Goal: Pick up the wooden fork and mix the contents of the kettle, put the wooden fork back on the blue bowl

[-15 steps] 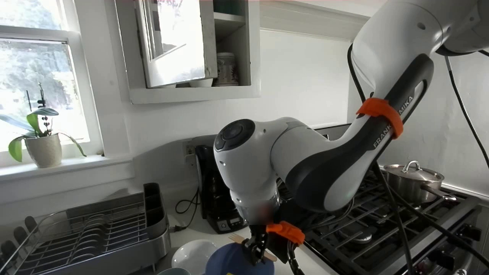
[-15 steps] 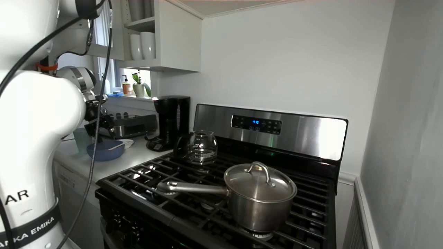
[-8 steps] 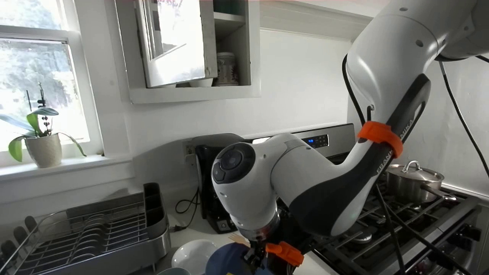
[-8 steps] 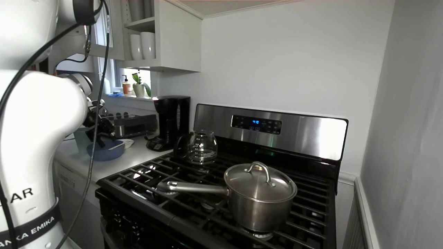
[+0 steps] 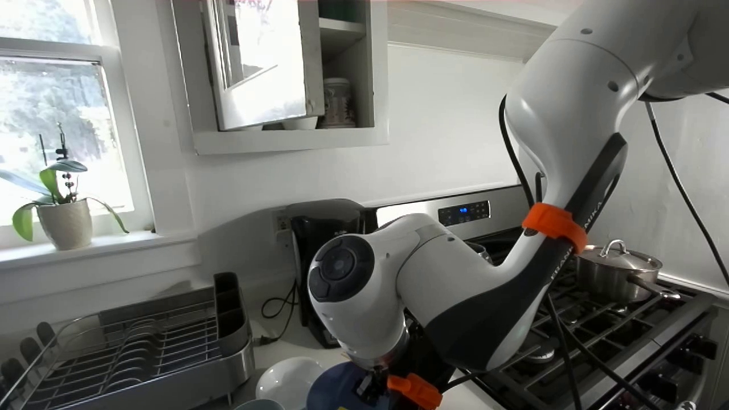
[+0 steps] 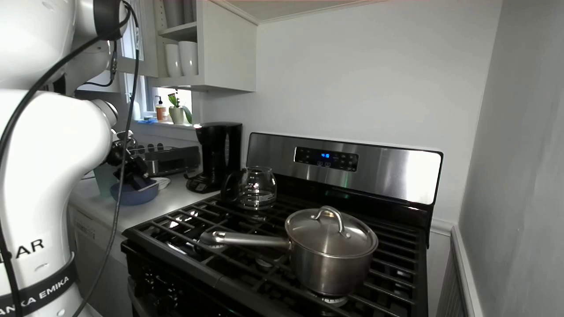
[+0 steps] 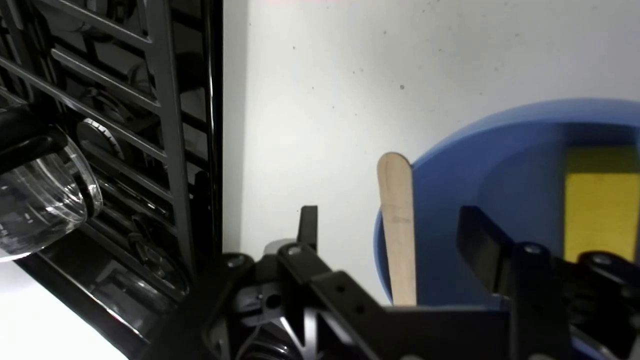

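Jaws apart, a black two-fingered gripper [image 7: 391,231] brackets a slim, pale wooden fork [image 7: 399,220] on a round blue bowl [image 7: 500,165], where closing squarely should limit twisting

The arm [image 6: 48,176] reads “AR”, its black band [image 6: 46,288] “EMIKA”, its dark panel [image 5: 501,304] “MIKA”; the stove display [image 6: 326,159] is blurred.

A kitchen: a gas stove [image 6: 260,222] bearing 1 lidded saucepan [image 6: 330,268] stands beside the jaws, a dish rack [image 5: 171,381] on their opposite side, a black coffee maker [image 6: 216,152] near them, and a cupboard [image 6: 229,48] of crockery [image 6: 188,58] hangs higher than them.
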